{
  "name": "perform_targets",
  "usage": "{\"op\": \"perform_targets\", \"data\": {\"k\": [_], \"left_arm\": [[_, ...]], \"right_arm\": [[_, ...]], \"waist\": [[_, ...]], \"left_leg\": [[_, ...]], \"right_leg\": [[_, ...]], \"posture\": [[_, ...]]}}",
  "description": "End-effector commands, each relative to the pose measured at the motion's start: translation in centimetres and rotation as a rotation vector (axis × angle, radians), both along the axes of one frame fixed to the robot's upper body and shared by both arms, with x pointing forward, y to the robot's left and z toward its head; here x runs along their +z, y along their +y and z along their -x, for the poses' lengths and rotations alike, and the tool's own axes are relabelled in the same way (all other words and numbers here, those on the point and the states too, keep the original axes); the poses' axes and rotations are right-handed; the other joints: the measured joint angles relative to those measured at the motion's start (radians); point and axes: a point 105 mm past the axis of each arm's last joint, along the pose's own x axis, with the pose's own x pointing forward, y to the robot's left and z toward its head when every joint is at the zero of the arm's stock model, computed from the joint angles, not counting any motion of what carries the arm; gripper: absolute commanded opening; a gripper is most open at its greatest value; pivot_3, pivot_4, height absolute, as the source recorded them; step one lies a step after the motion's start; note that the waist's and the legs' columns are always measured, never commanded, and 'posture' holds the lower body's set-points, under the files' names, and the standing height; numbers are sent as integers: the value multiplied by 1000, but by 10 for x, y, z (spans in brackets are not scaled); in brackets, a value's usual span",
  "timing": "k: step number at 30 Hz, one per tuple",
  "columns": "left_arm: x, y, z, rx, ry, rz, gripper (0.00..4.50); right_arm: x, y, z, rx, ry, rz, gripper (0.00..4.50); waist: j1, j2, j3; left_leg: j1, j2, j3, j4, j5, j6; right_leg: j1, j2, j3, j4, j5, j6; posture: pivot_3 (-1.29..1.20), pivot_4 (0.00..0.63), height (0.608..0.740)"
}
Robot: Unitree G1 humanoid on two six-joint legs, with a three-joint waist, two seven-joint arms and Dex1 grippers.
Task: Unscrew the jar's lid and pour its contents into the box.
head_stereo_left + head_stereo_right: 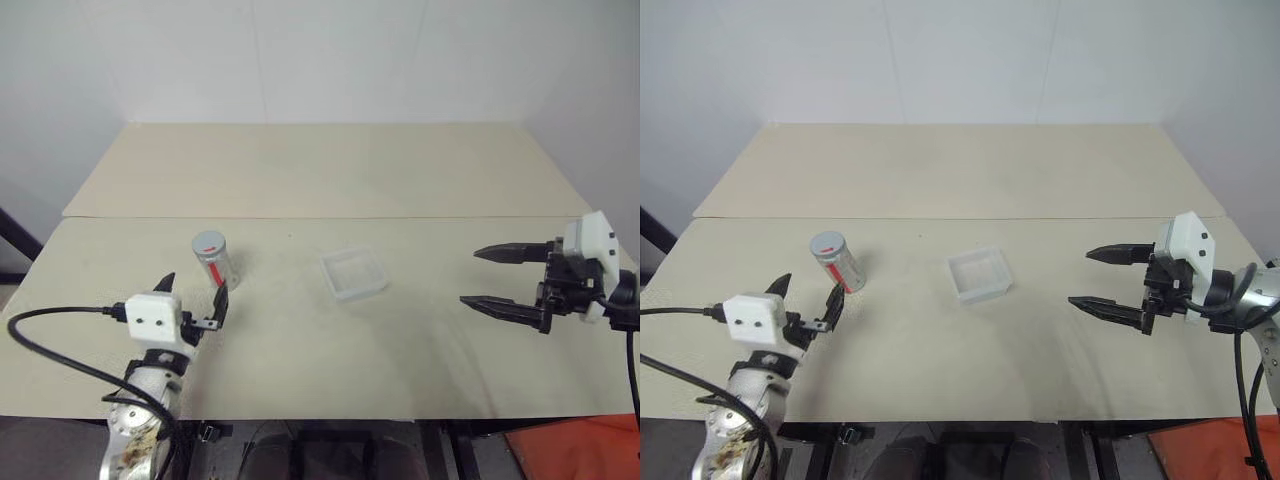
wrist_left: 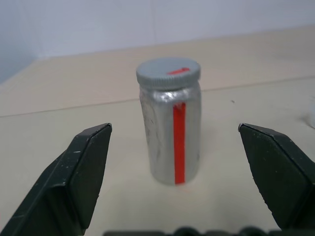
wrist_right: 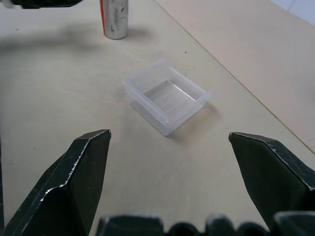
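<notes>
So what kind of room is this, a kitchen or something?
More likely a robot test bench: a bare beige table against plain white walls, holding just a jar and a clear box, with cables trailing off the arms.

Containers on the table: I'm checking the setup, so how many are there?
2. The jar stands upright with its lid on, on the robot's left just ahead of the open left gripper. The clear box sits near the table's middle.
</notes>
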Motion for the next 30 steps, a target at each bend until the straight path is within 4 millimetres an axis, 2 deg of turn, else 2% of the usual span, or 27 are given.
{"op": "perform_targets", "data": {"k": [1, 5, 12, 30], "left_arm": [[3, -12, -7, 0, -33, 0, 4500], [-2, -18, -14, 18, -22, 17, 4500], [0, -12, -29, 116, -56, -13, 4500], [-2, -13, -57, 178, -72, -17, 4500]], "right_arm": [[10, 3, 4, 19, -52, -6, 4471], [13, 3, 7, 16, -60, -14, 4471], [13, 2, 11, 14, -64, -19, 4471], [17, 4, 14, 14, -80, -27, 4471]], "waist": [[0, 0, 0], [0, 0, 0], [0, 0, 0], [4, 0, 0]], "left_leg": [[0, 0, 0, 0, 0, 0], [0, 0, 0, 0, 0, 0], [0, 0, 0, 0, 0, 0], [0, 0, 0, 0, 0, 0]], "right_leg": [[0, 0, 0, 0, 0, 0], [0, 0, 0, 0, 0, 0], [0, 0, -1, 0, 0, 0], [0, 0, -1, 0, 0, 0]], "posture": [[0, 150, 740], [0, 150, 740], [0, 150, 740], [0, 150, 740]]}}
